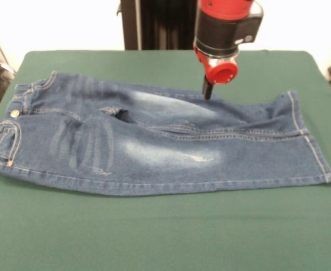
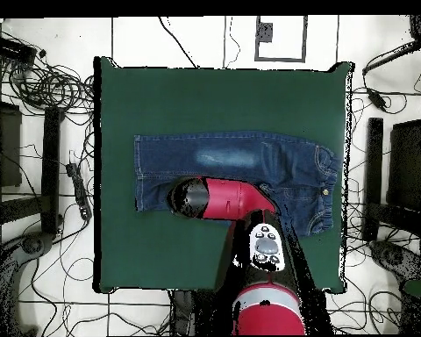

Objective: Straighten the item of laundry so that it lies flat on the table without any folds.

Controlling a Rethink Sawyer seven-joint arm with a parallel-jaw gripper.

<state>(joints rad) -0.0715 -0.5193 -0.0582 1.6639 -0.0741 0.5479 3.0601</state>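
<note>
Small blue denim jeans (image 1: 154, 147) lie spread lengthwise across the middle of the green table (image 1: 154, 237), waistband with brass button (image 1: 14, 113) at front-view left, leg cuffs at right. Faded whitish patches on the thighs. Mostly flat; creases around the crotch, and the far leg bunches near the cuff. Gripper (image 1: 207, 92) hangs from the red-black arm (image 1: 225, 34), dark tip down over the far leg's upper edge, a little above the denim. Fingers look pressed together into one narrow tip; cannot tell if any cloth is pinched. In the overhead view the arm (image 2: 218, 197) covers part of the jeans (image 2: 231, 158).
</note>
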